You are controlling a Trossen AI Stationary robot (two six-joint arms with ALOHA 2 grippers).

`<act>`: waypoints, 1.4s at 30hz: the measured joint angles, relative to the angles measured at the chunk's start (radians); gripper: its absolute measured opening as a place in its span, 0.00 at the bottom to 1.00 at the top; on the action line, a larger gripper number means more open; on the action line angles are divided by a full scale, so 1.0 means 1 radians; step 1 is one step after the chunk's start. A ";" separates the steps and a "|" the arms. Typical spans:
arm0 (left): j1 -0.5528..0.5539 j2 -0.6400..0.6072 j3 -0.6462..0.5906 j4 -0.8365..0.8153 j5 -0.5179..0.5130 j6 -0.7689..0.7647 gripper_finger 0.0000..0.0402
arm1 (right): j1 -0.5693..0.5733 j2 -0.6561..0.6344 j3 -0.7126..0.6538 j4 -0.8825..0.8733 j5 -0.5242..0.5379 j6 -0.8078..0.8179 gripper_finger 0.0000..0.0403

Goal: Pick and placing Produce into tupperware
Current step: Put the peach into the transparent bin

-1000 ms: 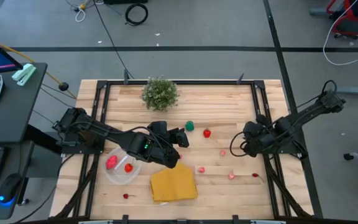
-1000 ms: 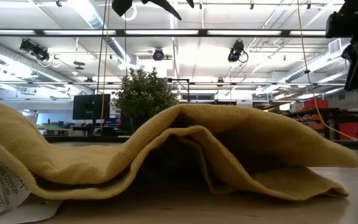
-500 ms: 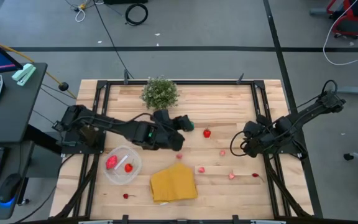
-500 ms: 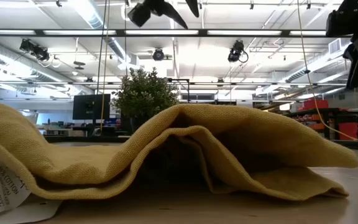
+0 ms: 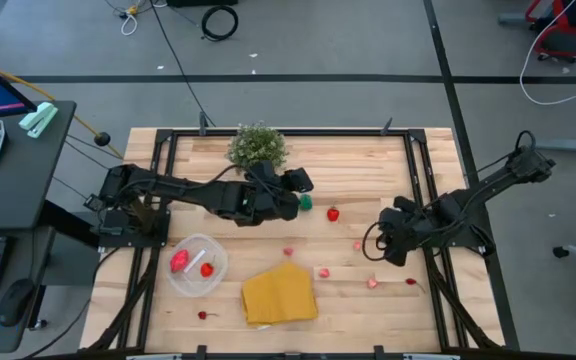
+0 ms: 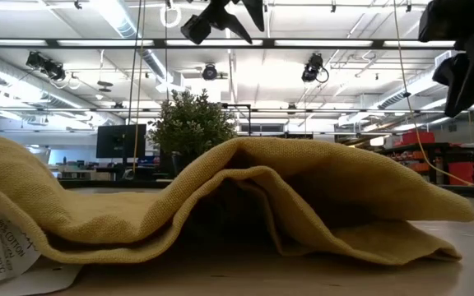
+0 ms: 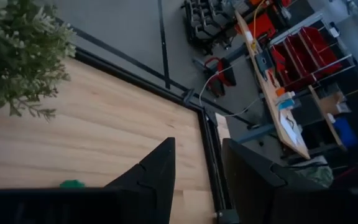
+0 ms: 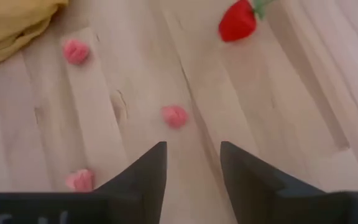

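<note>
The round clear tupperware [image 5: 198, 266] sits near the table's left side with two red pieces [image 5: 181, 262] inside. Loose produce lies on the wood: a green piece [image 5: 306, 202], a red strawberry [image 5: 333, 213], and small pink and red pieces [image 5: 358, 245] [image 5: 323, 272] [image 5: 372, 283]. My left gripper [image 5: 302, 183] [image 7: 197, 180] hovers open just beyond the green piece [image 7: 73, 183], next to the potted plant. My right gripper [image 5: 382, 241] [image 8: 193, 168] is open and above the table, with a pink piece [image 8: 174, 116] ahead of its fingers and the strawberry [image 8: 238, 20] farther on.
A bushy potted plant [image 5: 258, 148] stands at the far edge, close to my left gripper. A folded yellow cloth [image 5: 279, 293] lies near the front edge and fills the low view [image 6: 220, 205]. A red chili [image 5: 411, 282] and a small red piece [image 5: 203, 316] lie near the front.
My left gripper has moved from near the cloth and tupperware toward the far edge, ending beside the green piece and the plant, still open. My right gripper has shifted a little toward the left and near edge.
</note>
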 joint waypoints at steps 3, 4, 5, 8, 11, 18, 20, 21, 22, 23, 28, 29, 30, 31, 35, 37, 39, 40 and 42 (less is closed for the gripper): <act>0.013 0.000 0.000 0.000 0.000 0.037 0.34 | 0.000 0.051 0.000 0.018 0.002 -0.036 0.44; 0.018 0.000 0.000 0.001 0.000 0.044 0.34 | 0.000 0.068 -0.001 0.025 0.009 -0.043 0.46; 0.021 0.000 0.000 0.006 0.000 0.047 0.34 | 0.000 0.082 -0.001 0.029 0.020 -0.045 0.47; 0.040 0.000 0.000 0.059 0.001 0.038 0.34 | 0.000 0.121 -0.002 0.028 0.053 -0.044 0.50; 0.053 0.000 0.000 0.075 0.061 0.111 0.34 | 0.000 0.147 -0.002 0.028 0.056 -0.043 0.51; 0.055 0.000 0.000 -0.003 0.249 0.670 0.31 | 0.000 0.162 -0.002 0.029 0.056 -0.044 0.50; 0.054 0.000 0.000 -0.055 0.304 0.682 0.32 | 0.000 0.162 -0.002 0.028 0.056 -0.044 0.49; 0.054 0.000 0.000 -0.086 0.324 0.685 0.33 | 0.000 0.162 -0.002 0.029 0.056 -0.044 0.49; 0.054 0.000 0.000 -0.119 0.339 0.696 0.33 | 0.000 0.162 -0.002 0.030 0.056 -0.044 0.49; 0.055 0.000 0.000 -0.155 0.347 0.716 0.34 | 0.000 0.162 -0.002 0.035 0.056 -0.044 0.50; 0.055 0.000 0.000 -0.246 0.349 0.854 0.36 | 0.000 0.162 -0.002 0.095 0.062 -0.055 0.49; 0.056 0.000 0.000 -0.246 0.349 0.874 0.36 | 0.000 0.162 -0.002 0.111 0.063 -0.066 0.49; 0.057 0.000 0.000 -0.240 0.348 0.896 0.37 | 0.000 0.162 -0.002 0.124 0.063 -0.076 0.49; 0.058 0.000 0.000 -0.226 0.348 0.912 0.37 | 0.000 0.162 -0.002 0.135 0.063 -0.088 0.49; 0.068 0.000 0.000 -0.134 0.347 0.910 0.38 | 0.000 0.162 -0.002 0.166 0.065 -0.105 0.48; 0.069 0.000 0.000 -0.098 0.348 0.911 0.37 | 0.000 0.162 -0.002 0.168 0.065 -0.105 0.48; 0.069 0.000 0.000 -0.069 0.348 0.912 0.36 | 0.000 0.162 -0.002 0.169 0.065 -0.105 0.48; 0.068 -0.002 0.000 -0.059 0.348 0.912 0.36 | 0.000 0.162 -0.002 0.169 0.065 -0.106 0.48; 0.069 -0.005 0.000 -0.032 0.355 0.912 0.35 | 0.000 0.162 -0.002 0.169 0.065 -0.106 0.48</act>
